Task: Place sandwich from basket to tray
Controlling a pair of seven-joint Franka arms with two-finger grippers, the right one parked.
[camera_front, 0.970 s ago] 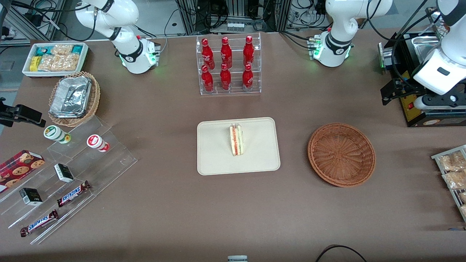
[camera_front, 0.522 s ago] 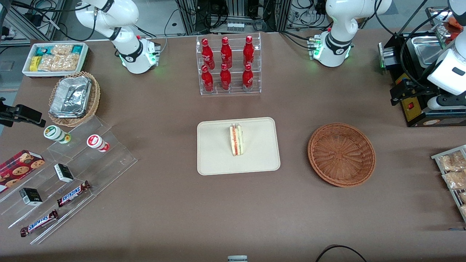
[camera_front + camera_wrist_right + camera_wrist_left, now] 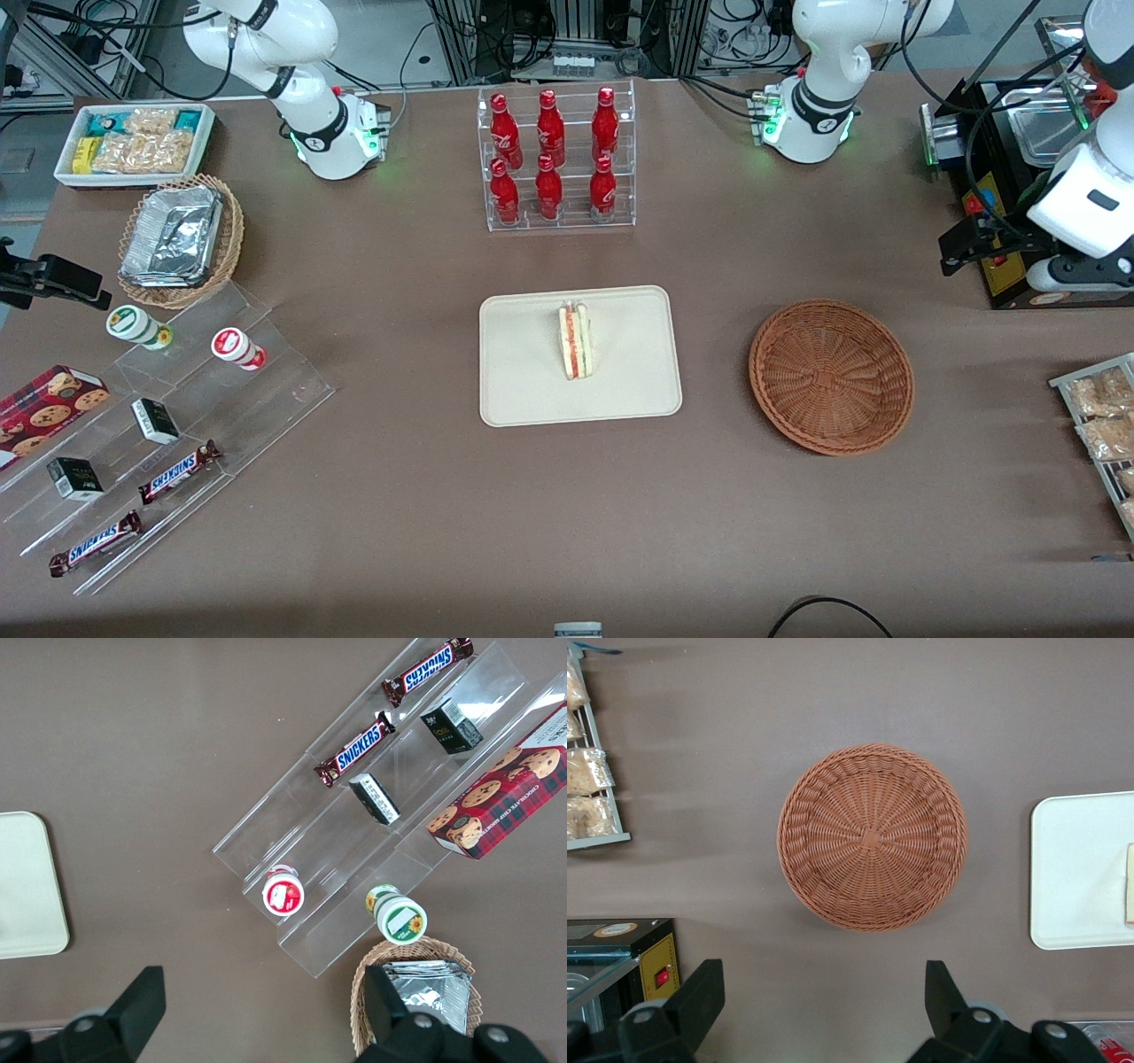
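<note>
Resting: my pincer (image 3: 815, 1005) hangs high with its fingers spread wide and nothing between them, near the black appliance (image 3: 1019, 204) at my end of the worktop (image 3: 443, 496).
Sandwich: it (image 3: 575, 341) stands on edge in the middle of the tray (image 3: 523, 390), well apart from my pincer, filling side up toward the front camera.
Basket: it (image 3: 872, 836) lies bare below and just ahead of my fingertips, between me and the tray.
Step in hand: I judge the transfer done, since the wedge sits on the tray and the basket holds nothing; what is left looks like pulling clear.
Next move: it calls for no grasp, I think, only staying lifted above the basket rim and away from the appliance beside me.
Writing: two bars read SNICKERS, one toward the front camera's end; the other (image 3: 427, 670) lies one step along the clear rack (image 3: 354, 859).
Other labels: the red bottles (image 3: 549, 151) carry white script too small for me to read; a red box (image 3: 500, 784) shows cookies, its wording unclear.
</note>
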